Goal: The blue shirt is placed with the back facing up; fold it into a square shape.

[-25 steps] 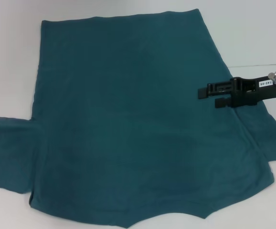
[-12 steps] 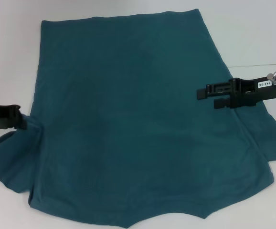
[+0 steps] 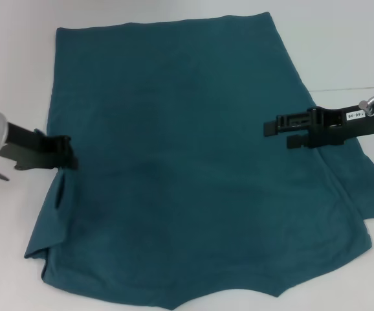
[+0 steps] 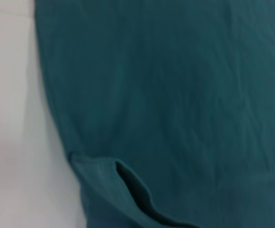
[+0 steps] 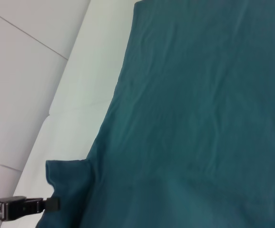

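I am working over the blue shirt (image 3: 187,162), which is lying spread with its plain side up on the white table (image 3: 342,45), covering most of it and ending just inside the near edge of the head view. My left gripper (image 3: 67,155) is moving in at the shirt's left edge with its fingers closed on the left sleeve, and the sleeve is held up, being carried in toward the body, leaving a dark open pocket of cloth (image 4: 132,190) along the fold. My right gripper (image 3: 279,131) is hanging over the shirt's right side with its two fingers apart and nothing between them; the right sleeve (image 3: 371,188) is lying flat beside it. The right wrist view is catching a black gripper tip (image 5: 52,204) at a sleeve far off. I can make out the neckline as a curve at the near edge.
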Action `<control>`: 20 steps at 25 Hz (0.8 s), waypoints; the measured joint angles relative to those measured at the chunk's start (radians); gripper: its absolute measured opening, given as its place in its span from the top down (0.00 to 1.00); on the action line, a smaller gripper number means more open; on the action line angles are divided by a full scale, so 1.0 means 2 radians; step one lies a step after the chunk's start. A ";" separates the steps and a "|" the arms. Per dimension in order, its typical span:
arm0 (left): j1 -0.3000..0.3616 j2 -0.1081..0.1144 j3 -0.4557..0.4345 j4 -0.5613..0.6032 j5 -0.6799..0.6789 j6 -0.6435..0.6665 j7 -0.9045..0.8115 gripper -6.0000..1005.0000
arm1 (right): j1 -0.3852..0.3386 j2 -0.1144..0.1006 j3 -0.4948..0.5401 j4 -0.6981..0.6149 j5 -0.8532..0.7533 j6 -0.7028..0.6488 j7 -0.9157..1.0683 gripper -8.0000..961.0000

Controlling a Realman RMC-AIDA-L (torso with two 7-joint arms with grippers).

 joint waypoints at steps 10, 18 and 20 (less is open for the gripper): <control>-0.034 -0.001 -0.001 -0.074 0.000 -0.079 -0.016 0.92 | -0.001 0.001 0.001 0.000 0.006 0.000 0.002 0.05; -0.039 -0.005 -0.005 -0.100 -0.004 -0.125 -0.022 0.91 | -0.002 0.001 0.001 0.000 0.007 0.000 0.002 0.05; -0.037 -0.006 -0.004 -0.102 -0.012 -0.132 -0.019 0.90 | -0.002 0.000 0.001 0.000 0.007 0.000 0.002 0.05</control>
